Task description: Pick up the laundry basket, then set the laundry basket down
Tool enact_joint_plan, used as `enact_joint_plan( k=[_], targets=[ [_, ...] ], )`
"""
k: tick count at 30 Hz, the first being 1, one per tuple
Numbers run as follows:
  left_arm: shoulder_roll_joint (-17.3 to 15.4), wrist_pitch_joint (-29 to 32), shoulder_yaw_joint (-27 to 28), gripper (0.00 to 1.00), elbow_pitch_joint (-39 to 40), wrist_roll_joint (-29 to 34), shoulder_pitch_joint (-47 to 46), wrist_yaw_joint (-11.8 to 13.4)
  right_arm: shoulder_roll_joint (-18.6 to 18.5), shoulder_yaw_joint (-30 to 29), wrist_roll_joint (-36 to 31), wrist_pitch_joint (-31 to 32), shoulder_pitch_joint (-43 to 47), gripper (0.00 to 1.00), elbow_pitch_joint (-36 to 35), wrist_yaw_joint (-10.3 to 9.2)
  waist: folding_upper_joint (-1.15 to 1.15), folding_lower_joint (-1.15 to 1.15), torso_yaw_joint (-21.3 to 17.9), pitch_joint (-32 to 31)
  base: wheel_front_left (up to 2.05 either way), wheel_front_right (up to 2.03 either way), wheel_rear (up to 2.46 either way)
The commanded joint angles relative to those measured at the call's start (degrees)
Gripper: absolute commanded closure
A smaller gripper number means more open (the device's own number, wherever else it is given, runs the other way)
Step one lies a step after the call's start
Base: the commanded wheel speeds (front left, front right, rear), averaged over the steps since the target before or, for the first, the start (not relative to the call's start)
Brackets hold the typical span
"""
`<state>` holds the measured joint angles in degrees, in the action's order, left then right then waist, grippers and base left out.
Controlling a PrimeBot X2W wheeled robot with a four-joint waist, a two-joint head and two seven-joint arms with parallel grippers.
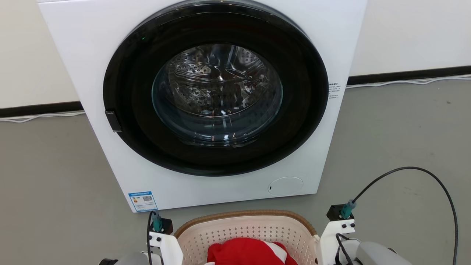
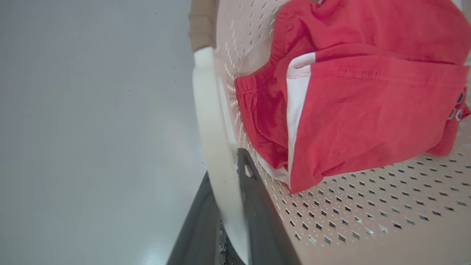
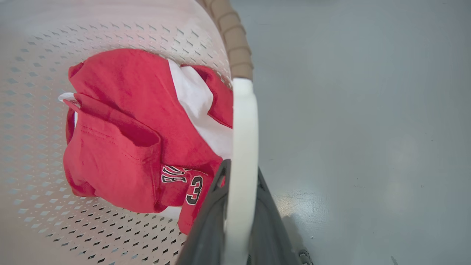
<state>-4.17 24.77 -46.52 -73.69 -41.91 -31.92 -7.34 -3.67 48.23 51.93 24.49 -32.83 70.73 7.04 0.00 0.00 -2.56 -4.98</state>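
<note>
Laundry basket: one, cream perforated plastic
Jersey: one, red-and-white, printed "3"
Left claw, right claw: gripping its handles

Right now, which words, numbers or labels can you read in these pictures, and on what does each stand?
"3" on the red garment in the laundry basket.
Black letters beside it: folded over, cannot be read.
Blue label low on the washing machine: too small to read.
Small print right of its door: too small to read.
</note>
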Motion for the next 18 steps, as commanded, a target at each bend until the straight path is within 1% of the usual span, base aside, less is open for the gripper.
enact_joint_plan(
  k=[1,18],
  targets=[
    [-1.3,-0.3,0.7,1.0,0.8,0.2,-1.6,-0.1,0.8,0.6,0.4,-1.2,-1.2,1.0,-1.6,0.45,0.0,0.0,0.0,0.0,0.0,0.0,0.0],
    [-1.5,-1.0,-0.3,1.0,0.4,-0.5,-2.0,-0.1,0.8,2.9,2.5,-1.9,-1.8,1.0,-1.2,0.45,0.0,0.0,0.1,-0.1,0.0,0.0,0.0]
  ],
)
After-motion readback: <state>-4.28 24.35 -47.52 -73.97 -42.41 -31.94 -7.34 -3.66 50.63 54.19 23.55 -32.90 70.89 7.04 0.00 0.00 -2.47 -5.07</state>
